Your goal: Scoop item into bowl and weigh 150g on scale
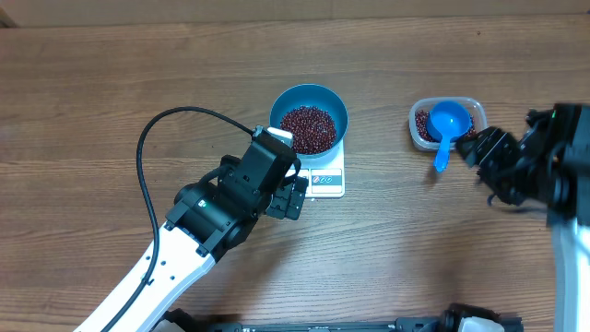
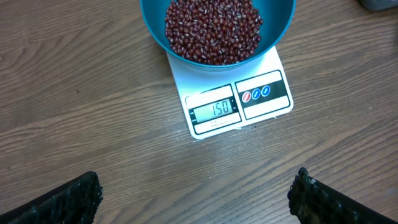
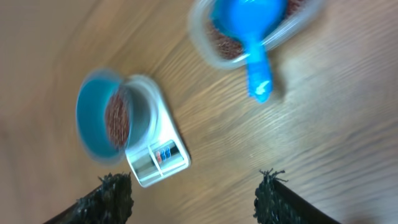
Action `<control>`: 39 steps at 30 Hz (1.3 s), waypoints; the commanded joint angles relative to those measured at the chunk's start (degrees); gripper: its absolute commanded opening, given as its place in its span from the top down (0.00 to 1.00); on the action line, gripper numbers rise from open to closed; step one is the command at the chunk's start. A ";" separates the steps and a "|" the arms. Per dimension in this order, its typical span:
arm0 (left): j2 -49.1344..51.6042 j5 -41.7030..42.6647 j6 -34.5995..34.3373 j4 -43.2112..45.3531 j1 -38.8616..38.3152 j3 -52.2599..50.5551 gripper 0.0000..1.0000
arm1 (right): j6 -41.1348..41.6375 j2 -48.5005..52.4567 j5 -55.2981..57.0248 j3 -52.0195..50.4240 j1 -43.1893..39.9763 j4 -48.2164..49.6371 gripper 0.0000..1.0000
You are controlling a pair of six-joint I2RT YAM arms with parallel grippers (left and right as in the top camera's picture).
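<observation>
**Beans**: small, dark red-brown, a loose heap covering the floor of the bowl. A second, smaller lot lies in the tub.

**Bowl**: round, teal, smooth rim. It stands upright on the scale, near the middle of the surface, and covers most of the platform.

**Scale**: flat, white, square. Its front strip shows at the bowl's 6 o'clock. The display reads 150. Three small round buttons, one red and two blue, sit beside the display.

**Left claw**: at the scale's 7 o'clock, just beside its front corner. Both black fingers are spread as wide as they go. Nothing is held, and only bare wood lies between them.

**Tub**: clear plastic, rounded-rectangular, at the bowl's 3 o'clock, apart from the scale.

**Scoop**: small and blue, its cup resting in the tub on the beans. The handle sticks out over the tub's rim toward 6 o'clock. No claw touches it.

**Right claw**: near the tub's 4 o'clock, close to the end of the scoop handle. The fingers stand partly apart and empty. The right wrist view is blurred.

**Surface**: brown wood grain, carrying everything listed.
</observation>
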 commanded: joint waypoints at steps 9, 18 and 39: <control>-0.63 -0.37 -0.15 0.11 0.31 1.27 0.00 | -18.73 -12.33 0.11 -0.22 26.93 -4.44 0.00; -0.63 -0.37 -0.15 0.11 0.31 1.27 0.00 | -18.73 -11.82 0.11 -0.22 28.04 -6.16 0.00; -0.63 -0.37 -0.15 0.11 0.31 1.27 0.00 | -31.04 -17.62 8.61 -6.34 14.45 1.92 0.00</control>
